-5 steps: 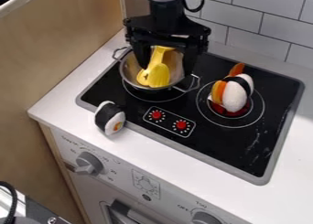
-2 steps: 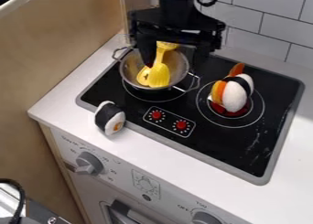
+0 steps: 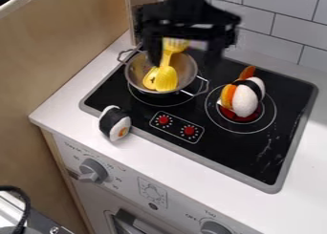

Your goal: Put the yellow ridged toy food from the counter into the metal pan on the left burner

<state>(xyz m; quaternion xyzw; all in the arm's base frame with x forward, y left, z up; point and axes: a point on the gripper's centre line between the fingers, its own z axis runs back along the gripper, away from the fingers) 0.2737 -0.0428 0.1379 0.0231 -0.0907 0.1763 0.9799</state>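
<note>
The black gripper (image 3: 184, 54) hangs over the back left of the stove, its two fingers wide apart and open above the metal pot (image 3: 135, 75). Inside the pot lies a yellow utensil (image 3: 167, 78), its handle rising between the fingers toward the pot's back rim. Beside its head, in the pot, is a small yellow piece (image 3: 150, 79). Nothing is visibly held.
A white and orange sushi toy (image 3: 245, 99) with a black band sits on the right burner. A sushi roll toy (image 3: 115, 123) is on the white counter (image 3: 76, 101) at the stove's front left. Tiled wall (image 3: 294, 32) stands behind, a wooden panel (image 3: 64, 47) at left.
The gripper has moved up and slightly right, away from the pot, uncovering more of the utensil's handle. The utensil and both sushi toys have stayed about where they were.
</note>
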